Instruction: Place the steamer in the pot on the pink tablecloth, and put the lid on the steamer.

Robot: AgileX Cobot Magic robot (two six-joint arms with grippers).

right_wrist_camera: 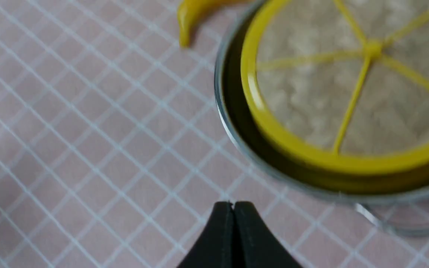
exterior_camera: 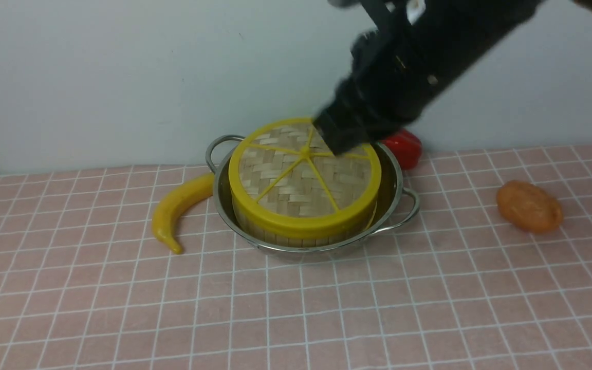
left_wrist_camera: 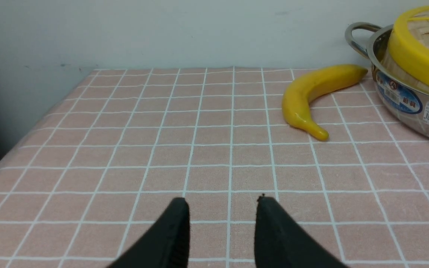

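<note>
Front view, left to right: a banana [exterior_camera: 177, 208] is lying on the pink tablecloth [exterior_camera: 296, 308], just beside the pot [exterior_camera: 396, 180]. The steamer [exterior_camera: 275, 234] is sitting in the pot, the lid [exterior_camera: 303, 180] resting flat on top. The right gripper [right_wrist_camera: 233, 208], fingertips pressed together and empty, is hanging above. The left gripper [left_wrist_camera: 222, 208], fingers apart, is idling over bare cloth. Judging the placement done; best to lift the right arm straight up, avoiding nudging the lid. A red pepper [exterior_camera: 404, 146] and orange piece [exterior_camera: 530, 205] are lying rightward.
</note>
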